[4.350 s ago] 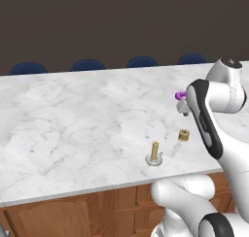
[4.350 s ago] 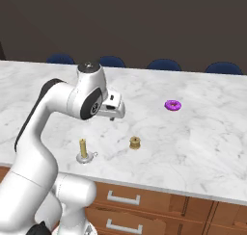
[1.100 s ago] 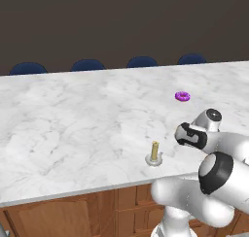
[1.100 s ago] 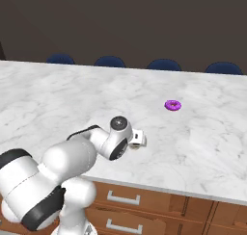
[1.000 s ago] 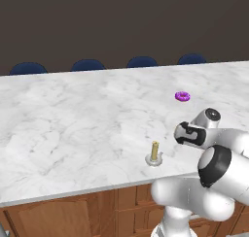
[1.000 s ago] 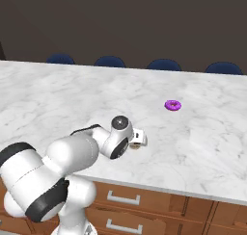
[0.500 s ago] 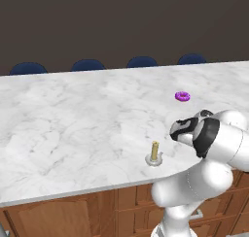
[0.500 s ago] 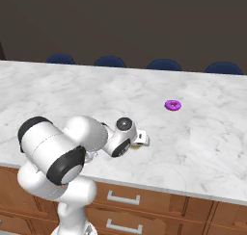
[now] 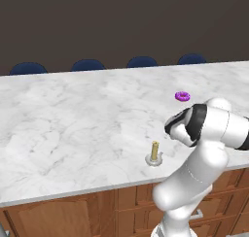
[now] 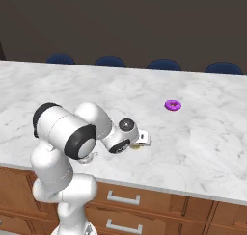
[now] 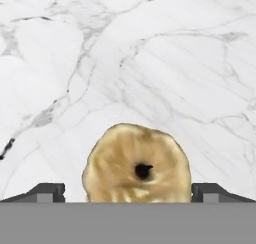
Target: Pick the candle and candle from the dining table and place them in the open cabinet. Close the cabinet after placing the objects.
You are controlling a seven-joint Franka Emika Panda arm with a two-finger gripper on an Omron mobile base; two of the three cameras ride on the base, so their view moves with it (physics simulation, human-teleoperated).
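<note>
**mossy_k:** Candle question. Where's the stubby candle (image 11: pixel 136 170) sitting compared to the jaws right now?

**rigwatcher:** Between them, a bit right of centre. From the hand view you look straight down onto its round top and dark wick, so its long axis runs along the line of approach, upright on the table (image 11: pixel 150 63). One dark finger tip (image 11: pixel 45 192) sits off one side of it and the other off the opposite side, with a sliver of marble showing between candle and tip on the left only. So it's between the jaws, not touched as far as I can tell.

**mossy_k:** So nothing gripped?

**rigwatcher:** Nope, jaws spread wide and empty. In the right base view the gripper (image 10: pixel 140 141) is low over the table edge nearest the robot, with a bit of yellow peeking out under it.

**mossy_k:** And the other one?

**rigwatcher:** The slim candle (image 9: pixel 154 152) on its silver dish stands near the stubby one, a bit further along that same front edge. The purple ring (image 9: pixel 182 96) lies beyond the stubby candle, toward the table's far side, well apart.

**mossy_k:** Next move?

**rigwatcher:** My guess: just squeeze. Maybe drop a touch lower first so the tips catch the body and not the rim.
</note>
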